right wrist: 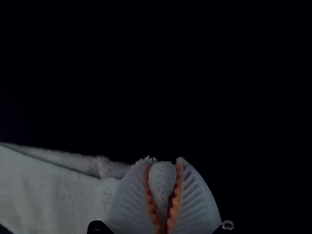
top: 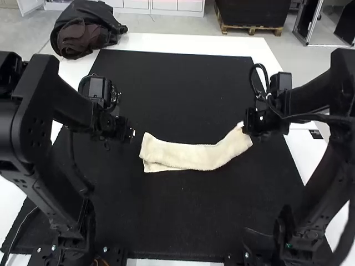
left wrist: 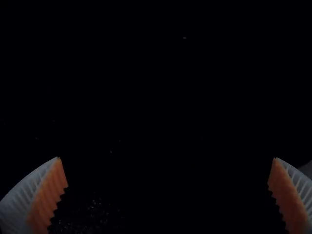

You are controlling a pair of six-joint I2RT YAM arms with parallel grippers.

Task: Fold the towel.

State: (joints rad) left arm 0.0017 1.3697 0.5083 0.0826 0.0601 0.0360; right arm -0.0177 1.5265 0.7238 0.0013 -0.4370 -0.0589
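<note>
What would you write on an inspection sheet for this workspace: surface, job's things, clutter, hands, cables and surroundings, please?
Surface: flat black mat.
Job's things: cream cloth towel, a narrow strip with layers showing at its left end.
Clutter: bundled black and brown fabric, table's far left corner.
Left hand: open, left of the towel.
Right hand: closed on the towel's right end.
Cables: thin black cable looping by the right arm's wrist.
Surroundings: white table bordering the mat.
</note>
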